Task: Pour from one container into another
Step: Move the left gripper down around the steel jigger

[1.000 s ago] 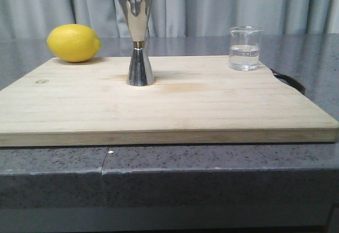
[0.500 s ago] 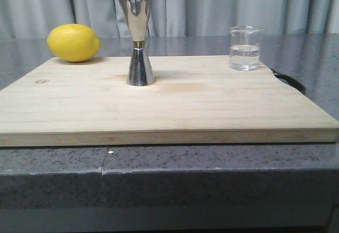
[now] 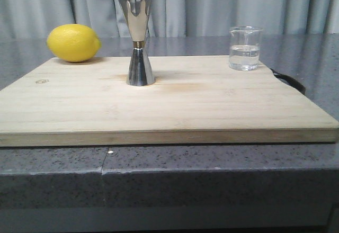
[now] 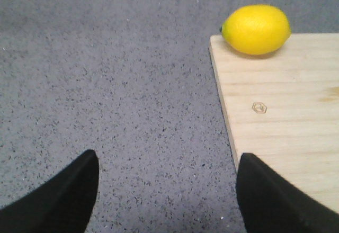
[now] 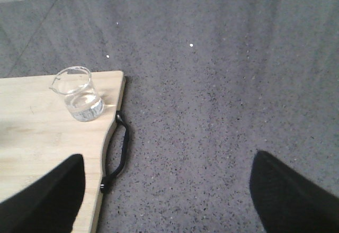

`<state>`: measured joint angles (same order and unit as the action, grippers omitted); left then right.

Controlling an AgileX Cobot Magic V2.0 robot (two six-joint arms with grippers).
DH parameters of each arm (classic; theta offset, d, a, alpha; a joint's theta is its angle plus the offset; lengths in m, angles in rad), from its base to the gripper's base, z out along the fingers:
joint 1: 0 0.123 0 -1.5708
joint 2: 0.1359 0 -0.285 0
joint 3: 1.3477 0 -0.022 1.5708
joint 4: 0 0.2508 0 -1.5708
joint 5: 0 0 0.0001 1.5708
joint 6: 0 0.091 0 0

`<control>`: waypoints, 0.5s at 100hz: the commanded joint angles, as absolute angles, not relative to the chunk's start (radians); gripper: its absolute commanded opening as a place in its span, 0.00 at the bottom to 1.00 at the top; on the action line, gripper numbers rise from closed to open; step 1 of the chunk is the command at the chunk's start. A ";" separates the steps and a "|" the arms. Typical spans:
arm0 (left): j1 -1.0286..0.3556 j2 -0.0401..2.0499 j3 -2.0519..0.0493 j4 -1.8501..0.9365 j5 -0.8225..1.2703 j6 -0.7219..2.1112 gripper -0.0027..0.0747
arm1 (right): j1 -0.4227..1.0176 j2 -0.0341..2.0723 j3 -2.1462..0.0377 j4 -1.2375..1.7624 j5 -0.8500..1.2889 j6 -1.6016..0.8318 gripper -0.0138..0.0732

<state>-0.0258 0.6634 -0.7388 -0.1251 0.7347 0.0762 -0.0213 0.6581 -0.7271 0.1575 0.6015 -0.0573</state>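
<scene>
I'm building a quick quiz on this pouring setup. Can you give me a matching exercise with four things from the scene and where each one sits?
Things:
1. lemon
2. steel jigger
3. glass beaker
4. black handle

Places:
A. far right corner of the cutting board, holding clear liquid
B. fixed on the board's right edge
C. far left corner of the board
D. upright on the board, between the other two things

Pairs: 1-C, 2-D, 3-A, 4-B
</scene>
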 commanded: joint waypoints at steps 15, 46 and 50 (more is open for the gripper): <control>-0.023 0.853 -0.823 -0.276 0.812 0.205 0.67 | -0.028 0.708 -0.766 0.149 0.551 -0.068 0.82; -0.023 1.134 -0.915 -0.876 0.911 0.785 0.67 | -0.028 0.708 -0.766 0.149 0.552 -0.068 0.82; -0.023 1.164 -0.915 -0.957 0.911 0.873 0.67 | -0.028 0.708 -0.766 0.149 0.552 -0.068 0.82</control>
<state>-0.0258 1.1196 -0.8721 -0.7314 0.9297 0.6722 -0.0213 0.7028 -0.7304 0.1571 0.6168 -0.0573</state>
